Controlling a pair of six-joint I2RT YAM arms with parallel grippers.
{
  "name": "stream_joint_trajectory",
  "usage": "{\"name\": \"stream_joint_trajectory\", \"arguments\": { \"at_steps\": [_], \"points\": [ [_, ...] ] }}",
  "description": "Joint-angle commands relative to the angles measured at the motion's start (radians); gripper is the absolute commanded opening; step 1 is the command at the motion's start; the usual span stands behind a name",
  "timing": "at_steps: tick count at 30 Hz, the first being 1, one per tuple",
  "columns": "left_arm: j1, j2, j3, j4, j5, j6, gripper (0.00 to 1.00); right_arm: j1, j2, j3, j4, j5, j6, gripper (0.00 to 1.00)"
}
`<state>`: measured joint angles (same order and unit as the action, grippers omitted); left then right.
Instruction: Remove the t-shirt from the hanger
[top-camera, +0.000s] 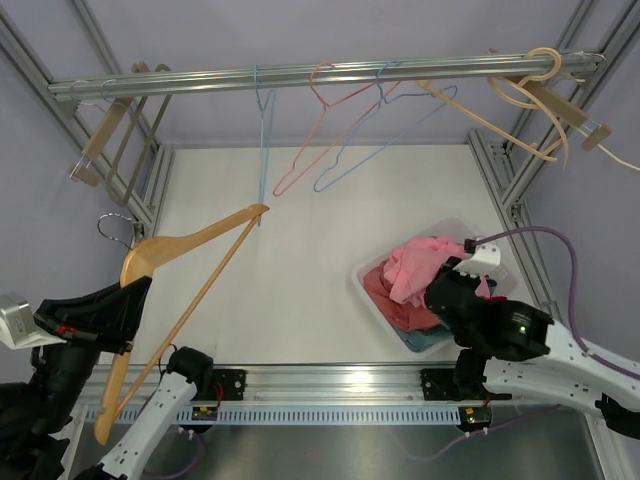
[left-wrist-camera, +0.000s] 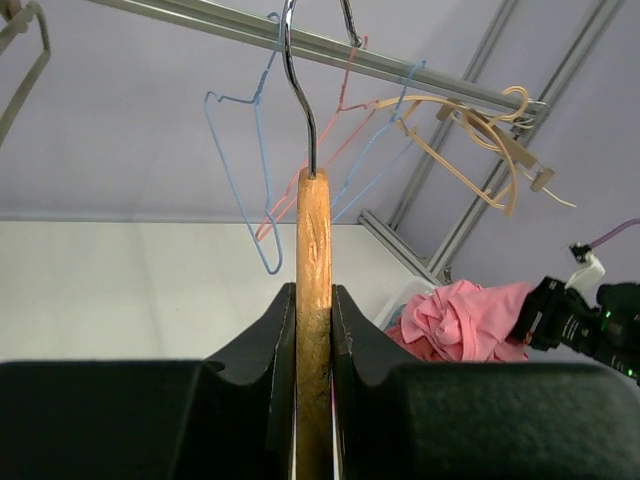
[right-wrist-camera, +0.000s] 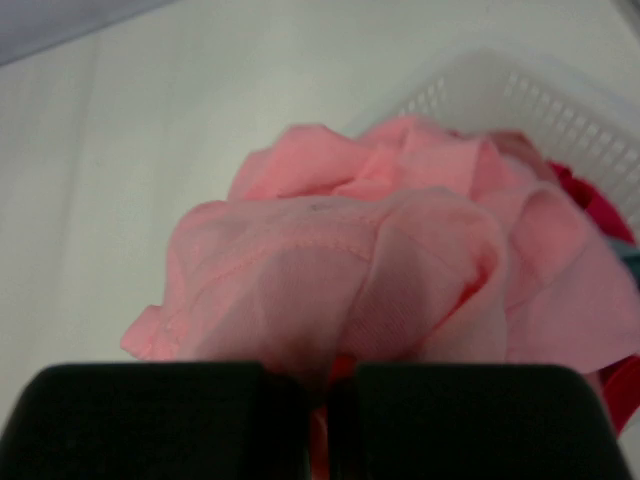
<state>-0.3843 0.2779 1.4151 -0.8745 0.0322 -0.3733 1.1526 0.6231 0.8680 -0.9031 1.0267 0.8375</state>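
Note:
My left gripper (top-camera: 128, 290) is shut on a bare wooden hanger (top-camera: 190, 250) with a metal hook; in the left wrist view the wood (left-wrist-camera: 313, 250) stands clamped between the jaws of the left gripper (left-wrist-camera: 313, 330). The pink t-shirt (top-camera: 418, 262) lies bunched on top of clothes in a white basket (top-camera: 368, 290) at the right. My right gripper (top-camera: 447, 272) is shut on the pink t-shirt (right-wrist-camera: 350, 260), pinching a fold of it between the jaws of the right gripper (right-wrist-camera: 318, 400) just above the basket.
A metal rail (top-camera: 320, 72) spans the back with several empty hangers: blue (top-camera: 264, 130), pink (top-camera: 320, 130) and pale blue (top-camera: 385, 125) wire ones in the middle, tan plastic ones (top-camera: 530, 95) at right, wooden ones (top-camera: 110, 130) at left. Aluminium frame posts stand at both sides.

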Motion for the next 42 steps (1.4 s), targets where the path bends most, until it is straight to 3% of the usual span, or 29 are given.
{"name": "stream_joint_trajectory", "arguments": {
  "at_steps": [1,5,8,10,12,14,23,27,28,29,32,35,42],
  "points": [
    [-0.004,0.052,-0.002,0.065,-0.081,0.040,0.00,-0.002,0.061,-0.120,-0.083,-0.109,0.452,0.03],
    [-0.004,0.081,-0.022,0.063,-0.114,0.060,0.00,-0.001,0.021,-0.265,-0.033,-0.151,0.604,0.06],
    [-0.004,0.093,-0.041,0.066,-0.117,0.066,0.00,-0.001,-0.075,-0.273,-0.132,-0.107,0.663,0.08],
    [-0.005,0.098,-0.048,0.066,-0.130,0.066,0.00,-0.001,-0.149,-0.245,-0.165,-0.091,0.593,0.28],
    [-0.004,0.104,-0.076,0.078,-0.146,0.066,0.00,-0.002,-0.177,-0.186,-0.111,-0.137,0.414,0.63],
    [-0.004,0.110,-0.112,0.098,-0.158,0.062,0.00,-0.001,-0.180,-0.096,-0.138,-0.201,0.329,0.75],
    [-0.004,0.122,-0.146,0.120,-0.221,0.070,0.00,-0.001,-0.230,0.135,-0.258,-0.339,0.181,0.79],
    [-0.004,0.142,-0.156,0.143,-0.224,0.071,0.00,-0.001,-0.203,0.203,-0.229,-0.330,0.112,0.69],
    [-0.004,0.153,-0.159,0.163,-0.224,0.071,0.00,-0.002,-0.186,0.209,-0.200,-0.335,0.085,0.61],
    [-0.004,0.162,-0.156,0.170,-0.227,0.074,0.00,-0.002,-0.163,0.222,-0.141,-0.341,0.027,0.36],
    [-0.004,0.210,-0.137,0.201,-0.248,0.086,0.00,-0.002,-0.036,0.252,-0.094,-0.327,-0.034,0.09],
    [-0.004,0.260,-0.122,0.218,-0.265,0.099,0.00,-0.002,0.064,0.234,-0.059,-0.280,-0.057,0.00],
    [-0.004,0.378,-0.081,0.293,-0.265,0.091,0.00,-0.002,0.107,0.005,0.127,-0.350,-0.037,0.00]
  ]
}}
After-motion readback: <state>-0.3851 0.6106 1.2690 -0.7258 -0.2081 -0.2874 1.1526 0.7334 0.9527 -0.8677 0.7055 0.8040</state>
